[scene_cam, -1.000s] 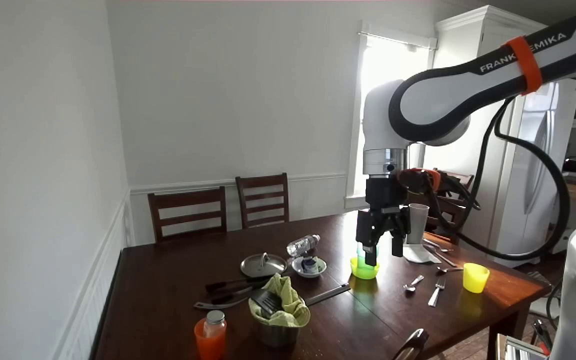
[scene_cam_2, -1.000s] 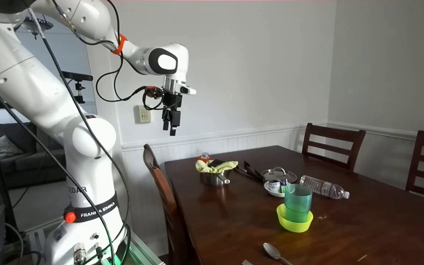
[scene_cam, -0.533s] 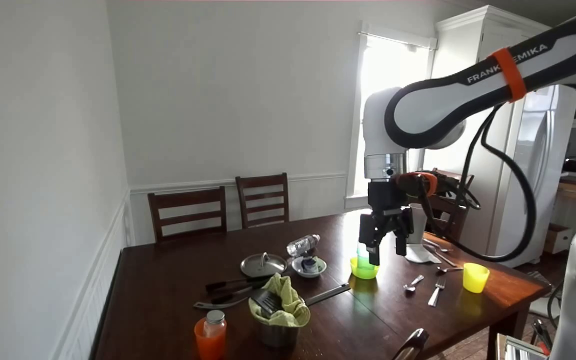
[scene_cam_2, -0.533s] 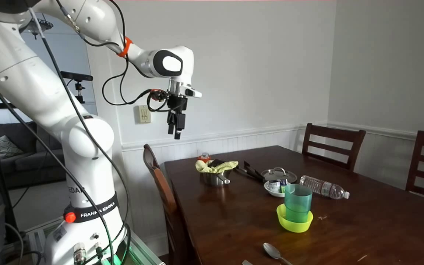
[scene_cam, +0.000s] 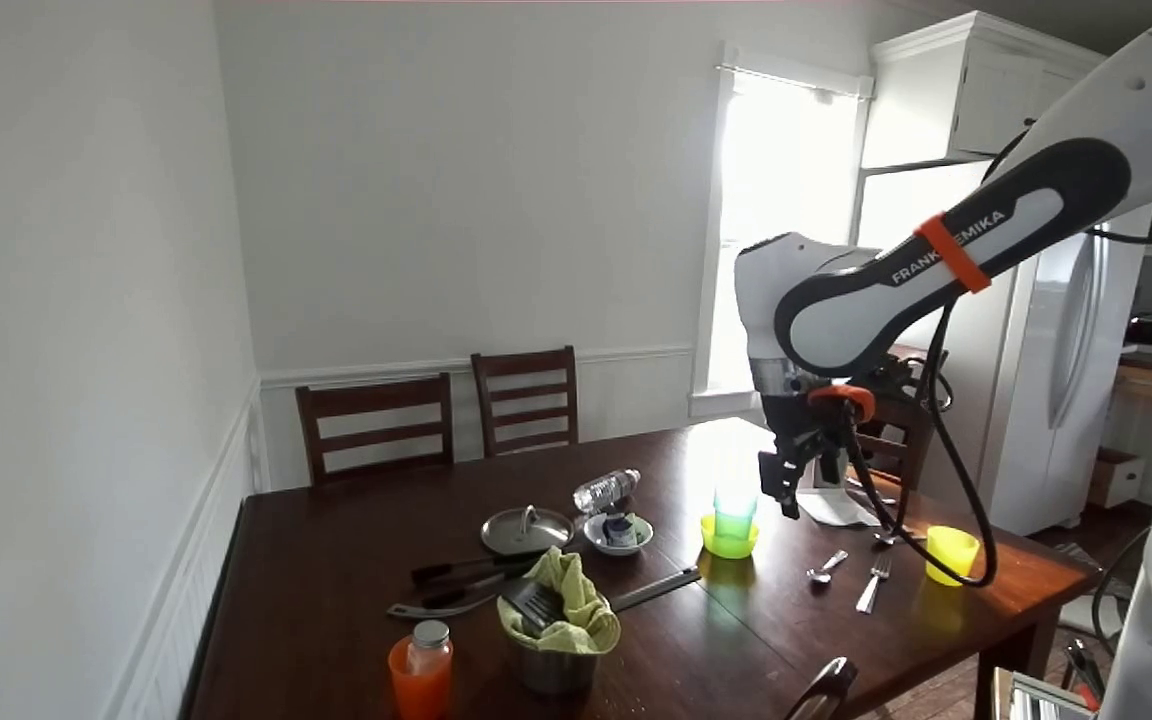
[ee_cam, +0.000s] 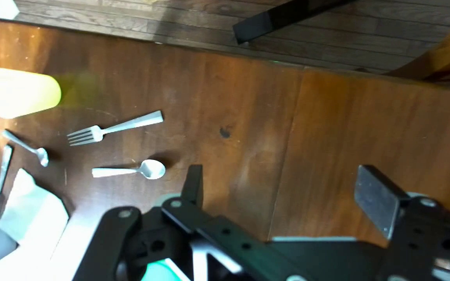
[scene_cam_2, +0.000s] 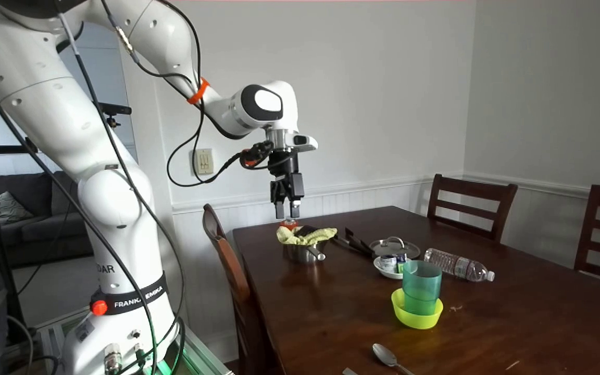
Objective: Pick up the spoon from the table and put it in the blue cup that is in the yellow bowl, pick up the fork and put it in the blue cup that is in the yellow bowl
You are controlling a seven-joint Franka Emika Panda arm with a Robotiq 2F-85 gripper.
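Arm (scene_cam: 836, 328) lettered "FRANK…EMIKA" in an exterior view, orange band (scene_cam: 953, 254) covering the middle. Teal tumbler (scene_cam_2: 421, 281) stands in lime-yellow bowl (scene_cam_2: 417, 322); spoon (ee_cam: 144, 169) and fork (ee_cam: 112, 128) lie near each other on the wooden table (scene_cam_2: 513, 323), spoon handle (scene_cam_2: 401, 369) cut off at the bottom of an exterior view. Gripper (ee_cam: 281, 183) hangs above the table, jaws unclenched, wide apart; open tabletop (ee_cam: 244, 113) runs past a seam (ee_cam: 290, 140) to the table edge (ee_cam: 217, 52), floorboards (ee_cam: 365, 27) beyond.

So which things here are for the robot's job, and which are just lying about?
For the job:
spoon and fork, likely the pair nearest the gripper
blue-green cup
yellow bowl

Lying about:
water bottle
lid
pot
orange cup
yellow cup
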